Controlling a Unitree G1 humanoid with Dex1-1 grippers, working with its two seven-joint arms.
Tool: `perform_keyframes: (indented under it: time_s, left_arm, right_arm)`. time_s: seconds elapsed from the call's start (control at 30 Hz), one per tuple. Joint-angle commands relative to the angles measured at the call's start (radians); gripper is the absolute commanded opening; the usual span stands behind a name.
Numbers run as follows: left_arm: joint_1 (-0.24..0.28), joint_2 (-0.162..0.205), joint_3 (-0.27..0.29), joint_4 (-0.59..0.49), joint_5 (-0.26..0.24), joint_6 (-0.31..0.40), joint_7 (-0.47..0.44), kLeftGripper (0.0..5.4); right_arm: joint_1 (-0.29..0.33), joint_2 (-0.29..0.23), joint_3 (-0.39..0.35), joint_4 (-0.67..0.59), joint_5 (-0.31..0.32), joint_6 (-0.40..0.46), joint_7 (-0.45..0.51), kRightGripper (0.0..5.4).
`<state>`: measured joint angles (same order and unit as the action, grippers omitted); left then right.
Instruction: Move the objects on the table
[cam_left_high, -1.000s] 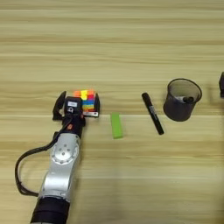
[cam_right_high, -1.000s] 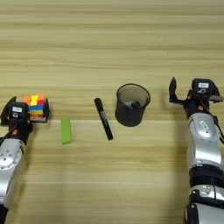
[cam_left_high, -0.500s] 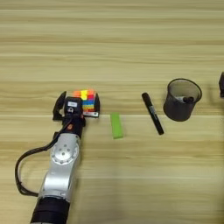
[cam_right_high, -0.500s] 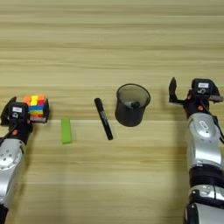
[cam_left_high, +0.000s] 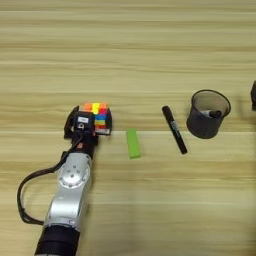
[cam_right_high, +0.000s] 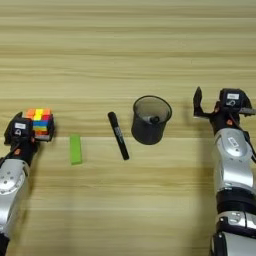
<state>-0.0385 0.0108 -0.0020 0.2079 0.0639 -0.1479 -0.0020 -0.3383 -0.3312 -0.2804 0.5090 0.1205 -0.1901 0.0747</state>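
Multicoloured puzzle cube between closing left gripper fingers, unlifted; lime-green rectangular block, black marker pen, black mesh pen cup untouched; right gripper idle, jaws wide.

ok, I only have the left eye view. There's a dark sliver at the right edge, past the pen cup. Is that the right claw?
Observer: Yes. In the right eye view the right claw sits to the right of the pen cup, apart from it.
Operator: Holding anything?
Observer: No. Its fingers are spread, with nothing between them.
Operator: Where does the arm come from?
Observer: The right forearm rises from the bottom edge on the far right, and the claw ends about level with the cup's rim.
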Motion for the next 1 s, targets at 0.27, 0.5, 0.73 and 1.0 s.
perform_keyframes:
  time_s: [0.27, 0.5, 0.73, 1.0]
  left_arm:
    - [-0.003, 0.001, 0.004, 0.005, -0.017, 0.007, -0.009, 3.31]
    - [-0.003, 0.002, 0.003, 0.005, -0.024, -0.003, -0.016, 3.28]
    - [-0.005, 0.002, 0.005, 0.000, -0.039, -0.013, -0.019, 3.28]
    - [-0.006, -0.007, 0.023, -0.042, -0.084, -0.066, -0.036, 3.28]
  right_arm:
    - [0.001, 0.003, -0.001, -0.006, 0.003, 0.000, 0.001, 5.40]
    - [-0.002, 0.003, 0.000, -0.003, 0.002, -0.001, 0.001, 5.40]
    - [-0.005, 0.003, 0.000, 0.000, 0.002, -0.004, -0.001, 5.40]
    - [0.015, -0.002, -0.003, -0.119, -0.008, -0.040, -0.015, 5.40]
